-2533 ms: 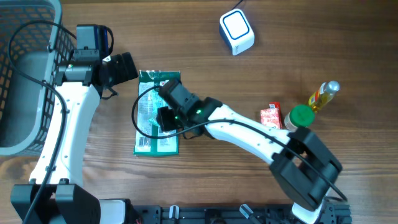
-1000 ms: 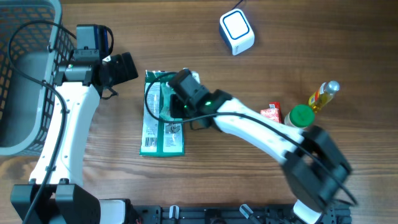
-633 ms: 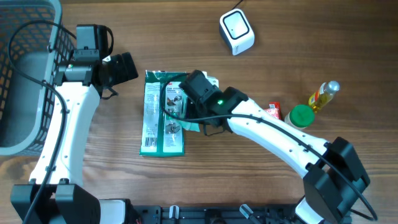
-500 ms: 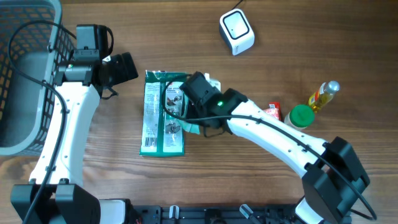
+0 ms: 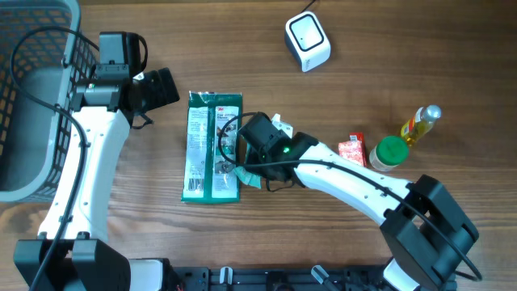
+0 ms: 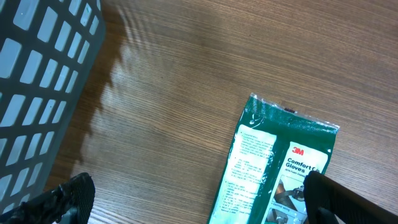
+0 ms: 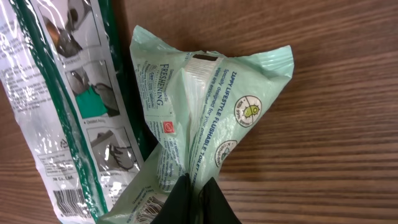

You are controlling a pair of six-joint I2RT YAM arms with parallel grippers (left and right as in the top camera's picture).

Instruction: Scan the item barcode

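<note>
The wipes pack (image 7: pixel 208 106), pale green and printed "flushable toilet wipes", is crumpled into a fan. Its gathered end is at 6 o'clock in the right wrist view, and its wide end spreads toward 12. The right claw (image 7: pixel 196 196) is clenched on that gathered end, with both black fingertips (image 7: pixel 180 200) pressed together on the film. The pack therefore lies directly at 12 o'clock from the claw, touching it. Whether the pack is lifted off the wood or resting on it cannot be told.

From overhead, only a pale green corner of the pack (image 5: pixel 249 179) shows from under the right wrist, near the middle of the table (image 5: pixel 242 48). That corner overlaps the 3 o'clock edge of the gloves pack (image 5: pixel 212 145), a long green-and-white packet lying flat with its length running 12 to 6.

The white scanner (image 5: pixel 307 40) sits at about 1 o'clock from the wipes pack, well apart from it. At 3 o'clock stand a red carton (image 5: pixel 351 151), a green-lidded jar (image 5: pixel 390 152) and an oil bottle (image 5: pixel 422 123), close together.

The left claw (image 6: pixel 196 186) is released, its fingers spread wide above bare wood to the 9 o'clock side of the gloves pack's 12 o'clock end and holding nothing. The grey basket (image 5: pixel 32 97) sits at 9 o'clock, at the table's edge.
</note>
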